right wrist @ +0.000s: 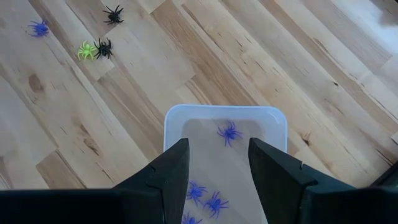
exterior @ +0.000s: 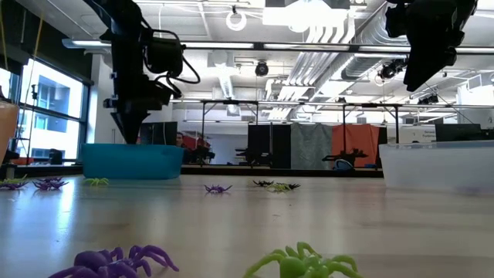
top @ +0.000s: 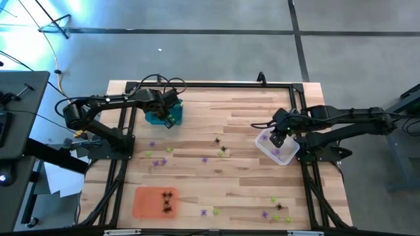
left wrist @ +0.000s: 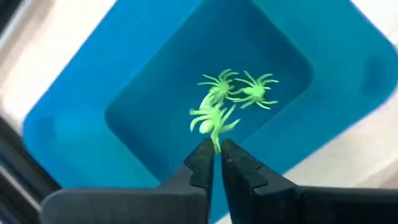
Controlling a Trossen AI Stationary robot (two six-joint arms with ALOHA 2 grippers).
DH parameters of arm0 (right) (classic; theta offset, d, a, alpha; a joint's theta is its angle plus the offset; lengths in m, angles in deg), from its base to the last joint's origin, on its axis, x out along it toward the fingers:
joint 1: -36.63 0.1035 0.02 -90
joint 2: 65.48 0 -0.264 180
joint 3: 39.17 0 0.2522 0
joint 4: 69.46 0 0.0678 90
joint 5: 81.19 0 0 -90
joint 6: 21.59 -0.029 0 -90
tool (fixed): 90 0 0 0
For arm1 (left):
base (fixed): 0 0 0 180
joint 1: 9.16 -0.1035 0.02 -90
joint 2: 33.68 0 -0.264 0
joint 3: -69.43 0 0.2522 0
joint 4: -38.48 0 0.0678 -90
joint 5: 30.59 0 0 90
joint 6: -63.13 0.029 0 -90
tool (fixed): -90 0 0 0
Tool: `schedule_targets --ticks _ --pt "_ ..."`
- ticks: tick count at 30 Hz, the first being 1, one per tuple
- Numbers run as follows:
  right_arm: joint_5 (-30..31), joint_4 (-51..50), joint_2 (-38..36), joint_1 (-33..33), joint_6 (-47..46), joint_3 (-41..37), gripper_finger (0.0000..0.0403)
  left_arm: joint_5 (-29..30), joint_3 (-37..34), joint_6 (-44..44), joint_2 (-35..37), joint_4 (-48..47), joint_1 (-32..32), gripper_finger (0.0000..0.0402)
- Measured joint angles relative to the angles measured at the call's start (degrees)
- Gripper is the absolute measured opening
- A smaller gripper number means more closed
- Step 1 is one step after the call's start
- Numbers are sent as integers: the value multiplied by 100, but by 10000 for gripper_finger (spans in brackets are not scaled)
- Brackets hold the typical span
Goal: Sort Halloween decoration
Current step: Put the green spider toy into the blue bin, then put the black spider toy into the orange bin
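Observation:
My left gripper (left wrist: 216, 149) hangs over the teal tray (top: 157, 118) at the table's far left, fingers all but shut with a yellow-green spider (left wrist: 210, 119) at their tips. Two more yellow-green spiders (left wrist: 252, 92) lie on the tray's floor. My right gripper (right wrist: 217, 162) stands open above the clear tray (right wrist: 224, 111) at the right, which holds several purple spiders (right wrist: 229, 133); it touches nothing. Loose black, purple and yellow-green spiders (top: 220, 149) lie scattered on the wooden table. My left gripper has one leg of the yellow-green spider (left wrist: 216, 144) pinched between its two fingertips, only at their free ends. The fingers come from above, pointing steeply down into the teal tray. The spider hangs below the tips, clear of the tray's floor.
An orange tray (top: 154, 202) with black spiders lies at the near left. More spiders lie near the table's front right (top: 279, 208) and left of the middle (top: 152, 144). A black frame runs around the table's edges (top: 216, 85).

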Motion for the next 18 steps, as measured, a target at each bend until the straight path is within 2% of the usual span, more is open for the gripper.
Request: schedule_targets --ticks 7,11,18 --pt "0 12 -2 0 -3 0 162 -84 11 4 0 -14 0 74" --pt "-44 73 -2 0 -22 0 162 -107 329 12 -2 -266 -42 89" --pt "-306 1193 271 104 -21 0 162 -1085 1436 148 7 -129 210 90"
